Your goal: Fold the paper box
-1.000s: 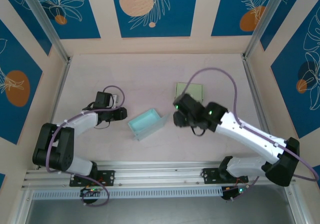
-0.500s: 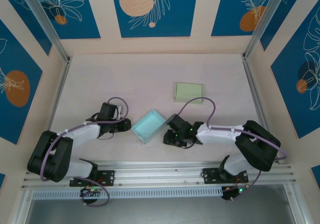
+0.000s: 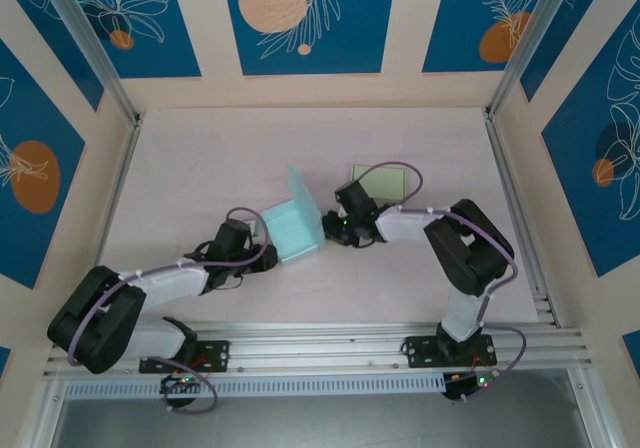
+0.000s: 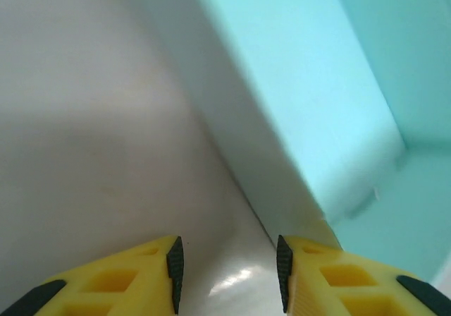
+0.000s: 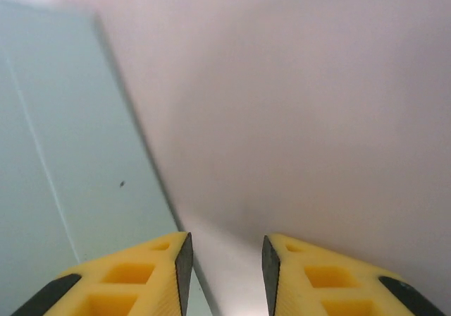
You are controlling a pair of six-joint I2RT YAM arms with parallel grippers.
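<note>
The teal paper box (image 3: 292, 230) stands open-side up mid-table, one flap raised toward the back. My left gripper (image 3: 267, 255) is low at its near-left corner, and my right gripper (image 3: 328, 228) is against its right side. In the left wrist view the box (image 4: 310, 83) rises at the right, and the left gripper (image 4: 225, 274) is open over bare table, its right finger (image 4: 317, 281) beside the box's bottom corner. In the right wrist view a teal panel (image 5: 56, 154) lies at the left. The right gripper (image 5: 224, 274) is open, the panel's edge just inside its left finger (image 5: 141, 277).
A flat pale-green box (image 3: 392, 180) lies behind the right arm, partly covered by its cable. Aluminium posts and patterned walls enclose the table. A metal rail (image 3: 320, 340) runs along the near edge by the arm bases.
The box stayed open-side up, its flap now raised, and shifted toward the back. The right arm swung in and folded beside it. The left gripper slid right to the box.
</note>
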